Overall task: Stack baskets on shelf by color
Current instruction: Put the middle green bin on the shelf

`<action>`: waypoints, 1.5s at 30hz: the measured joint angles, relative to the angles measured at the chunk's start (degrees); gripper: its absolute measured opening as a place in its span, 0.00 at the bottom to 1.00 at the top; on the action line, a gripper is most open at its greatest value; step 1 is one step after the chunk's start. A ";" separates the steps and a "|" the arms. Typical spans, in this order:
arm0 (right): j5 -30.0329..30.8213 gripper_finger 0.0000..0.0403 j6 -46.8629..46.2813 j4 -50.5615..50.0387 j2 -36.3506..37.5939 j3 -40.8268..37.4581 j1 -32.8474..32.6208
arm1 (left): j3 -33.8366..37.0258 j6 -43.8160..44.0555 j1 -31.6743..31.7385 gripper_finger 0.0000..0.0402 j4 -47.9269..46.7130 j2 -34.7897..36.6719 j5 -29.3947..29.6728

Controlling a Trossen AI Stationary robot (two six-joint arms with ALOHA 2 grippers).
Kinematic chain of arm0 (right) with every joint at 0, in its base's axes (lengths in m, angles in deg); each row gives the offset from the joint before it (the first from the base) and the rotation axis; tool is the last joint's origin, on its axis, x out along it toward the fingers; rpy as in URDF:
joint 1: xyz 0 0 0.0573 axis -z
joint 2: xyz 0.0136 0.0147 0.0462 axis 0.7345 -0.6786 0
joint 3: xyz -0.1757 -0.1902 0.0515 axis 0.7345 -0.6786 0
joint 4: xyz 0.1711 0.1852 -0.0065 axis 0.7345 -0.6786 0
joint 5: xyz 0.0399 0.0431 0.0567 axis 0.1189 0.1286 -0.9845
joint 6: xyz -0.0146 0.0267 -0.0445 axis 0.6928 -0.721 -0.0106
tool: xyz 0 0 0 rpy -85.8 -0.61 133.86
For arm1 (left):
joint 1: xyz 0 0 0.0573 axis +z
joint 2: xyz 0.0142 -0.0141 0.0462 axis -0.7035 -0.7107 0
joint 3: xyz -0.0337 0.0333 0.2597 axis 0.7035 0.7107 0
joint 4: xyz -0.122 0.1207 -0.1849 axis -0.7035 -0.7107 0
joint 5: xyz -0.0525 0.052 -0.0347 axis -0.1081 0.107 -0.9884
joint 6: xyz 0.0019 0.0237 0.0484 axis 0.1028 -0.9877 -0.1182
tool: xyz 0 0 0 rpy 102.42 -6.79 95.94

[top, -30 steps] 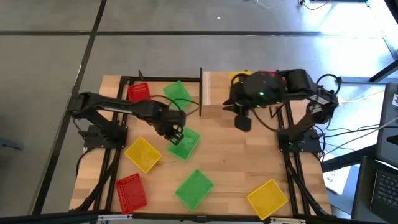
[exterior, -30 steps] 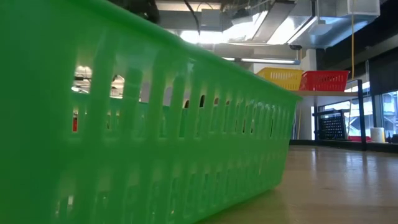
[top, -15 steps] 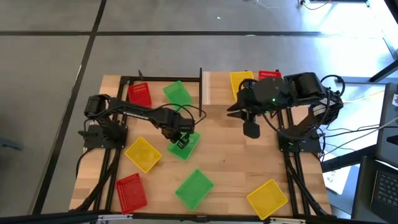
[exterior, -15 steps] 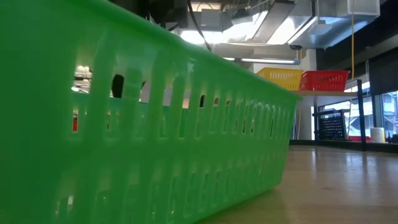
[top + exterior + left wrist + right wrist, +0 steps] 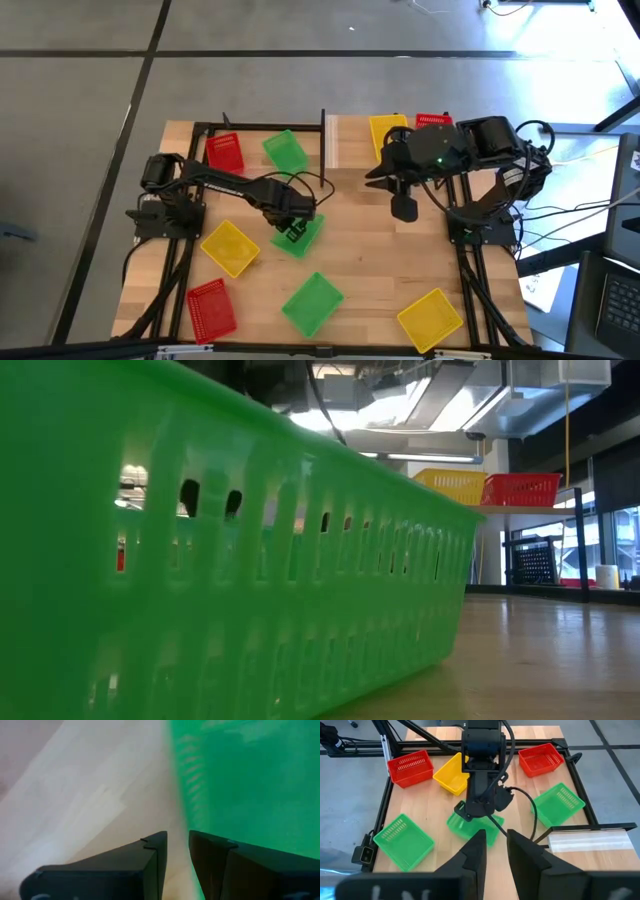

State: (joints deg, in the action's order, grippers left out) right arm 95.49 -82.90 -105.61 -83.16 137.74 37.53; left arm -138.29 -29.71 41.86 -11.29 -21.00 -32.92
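The left end effector [image 5: 292,232] has dropped onto the green basket [image 5: 303,236] mid-tabletop; its fingers, slightly apart, seemingly straddle the near wall, unclamped. Right end effector [image 5: 404,208] waits, fingers apart.

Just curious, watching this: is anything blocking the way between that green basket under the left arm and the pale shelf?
Nothing visible does. The green basket lies under the left tool, and only bare tabletop separates it from the shelf.
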 joint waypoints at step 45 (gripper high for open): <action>0.44 0.19 -0.04 -0.20 -0.04 0.00 0.00 | -0.08 -2.57 0.10 0.18 7.67 1.92 -3.14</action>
State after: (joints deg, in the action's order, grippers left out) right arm 95.93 -82.94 -105.81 -83.20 137.74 37.53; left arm -138.37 -32.28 41.96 -3.62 -19.08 -36.06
